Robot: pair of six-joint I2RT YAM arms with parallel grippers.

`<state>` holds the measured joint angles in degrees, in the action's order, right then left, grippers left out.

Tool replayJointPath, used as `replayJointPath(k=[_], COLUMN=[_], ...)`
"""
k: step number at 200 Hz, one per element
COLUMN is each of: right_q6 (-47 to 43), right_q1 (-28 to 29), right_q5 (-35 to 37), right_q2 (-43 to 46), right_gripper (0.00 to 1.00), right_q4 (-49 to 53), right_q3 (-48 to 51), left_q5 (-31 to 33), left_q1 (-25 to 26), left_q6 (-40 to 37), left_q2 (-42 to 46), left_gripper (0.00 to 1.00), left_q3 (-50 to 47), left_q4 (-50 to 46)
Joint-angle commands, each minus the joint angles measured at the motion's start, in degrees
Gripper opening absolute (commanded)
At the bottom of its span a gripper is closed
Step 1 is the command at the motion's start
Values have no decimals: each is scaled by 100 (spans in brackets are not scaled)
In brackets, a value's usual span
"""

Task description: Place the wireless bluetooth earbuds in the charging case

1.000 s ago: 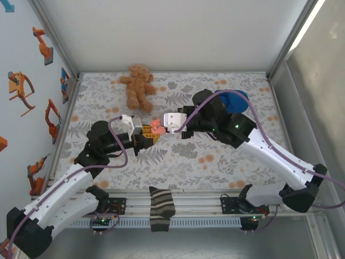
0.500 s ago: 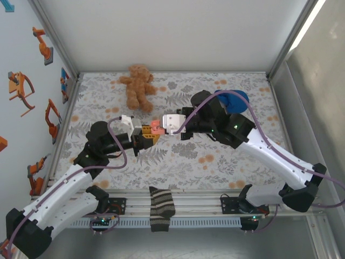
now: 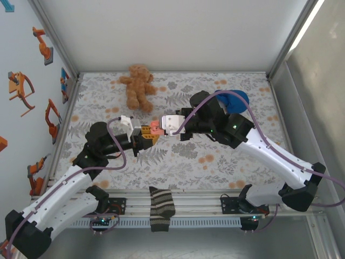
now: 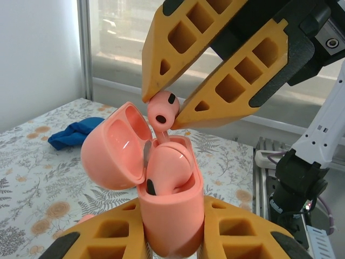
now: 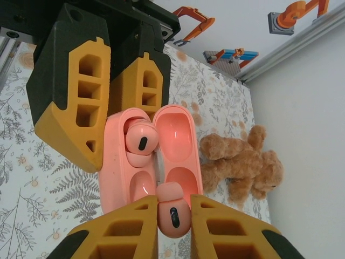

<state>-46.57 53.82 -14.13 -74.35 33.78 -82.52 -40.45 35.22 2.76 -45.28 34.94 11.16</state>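
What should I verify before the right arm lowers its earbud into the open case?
1. The left gripper is shut on the charging case: ok.
2. The lid is swung open: ok.
3. The seated earbud sits in its own slot: ok.
4. The free slot is empty: ok.
5. The right gripper is pinching the held earbud: ok.
6. The held earbud's stem is lined up with the free slot: cannot tell.
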Motion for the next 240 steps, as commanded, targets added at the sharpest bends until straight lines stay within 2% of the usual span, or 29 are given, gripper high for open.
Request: replayJointPath(k=[1,24,50,92,147,186,223,240], right_q6=[37,95,137,198,646,1563,2609,3313], right_q1=[64,67,67,66,64,41,-96,-302], right_q5=[-232,-326,-396,-426,-408,396,547,542], right_q2=[34,30,42,40,280,639,700,774], right_gripper=[17,19,25,26,34,44,52,60], right_q4=[164,197,224,286,66,-621,-752,-905], right_q3=[-14,-28,-53,-170,-488,-309,-180,-48], left_q5=[-25,-25,-8,6,83,142,170,168], left_q1=[43,40,47,46,55,72,76,80], left_q6=[-34,-38,-33,-44,-79,-33,11,67], left_q2=[96,98,98,82,105,166,187,178], left_gripper=[18,18,18,18,18,18,18,18], left_q3=[184,192,196,180,126,56,13,0], left_q4=[196,211,219,274,356,537,775,941])
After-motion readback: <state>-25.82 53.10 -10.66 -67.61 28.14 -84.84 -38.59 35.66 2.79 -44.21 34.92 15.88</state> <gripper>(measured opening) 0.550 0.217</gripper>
